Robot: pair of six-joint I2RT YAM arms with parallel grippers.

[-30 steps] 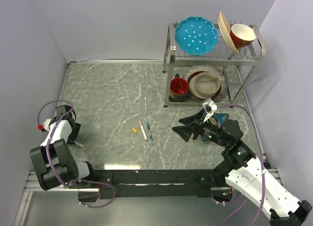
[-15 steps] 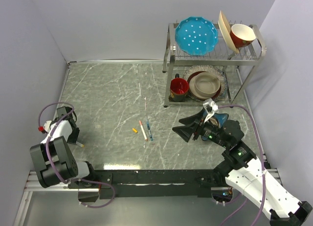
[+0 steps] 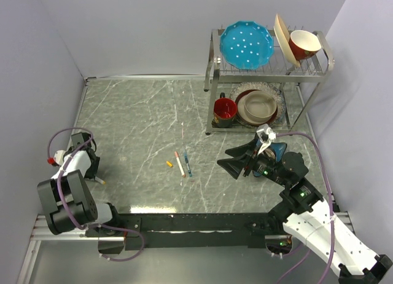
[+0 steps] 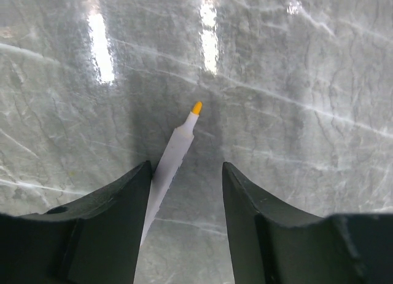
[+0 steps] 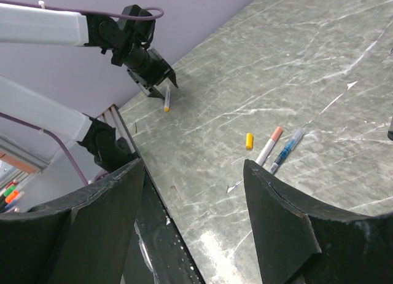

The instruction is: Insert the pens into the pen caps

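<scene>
— Where is the pen the left arm is working on?

— The white pen with the orange tip (image 4: 177, 150) is between the fingers of the left gripper (image 4: 185, 170), near the 8 o'clock corner of the table (image 3: 135, 112). Its barrel runs along the finger on the 9 o'clock side. The jaws stand wider than the barrel and pinch nothing. It is hard to tell whether the pen lies flat or leans on that finger.

— And the rest?

— The yellow cap (image 3: 169, 164) sits mid-table. Just at its 3 o'clock lie the salmon-ended pen (image 3: 179, 164) and the blue pen (image 3: 188, 165). Farther toward 3 o'clock the right gripper (image 3: 228, 160) hovers, spread wide and empty.

— What could go wrong?

— Probably a skewed grip. The pen sits off-centre, so closing jaws could roll it away or catch it crooked. A tilted tip would then shove the tiny cap aside rather than enter it.
</scene>
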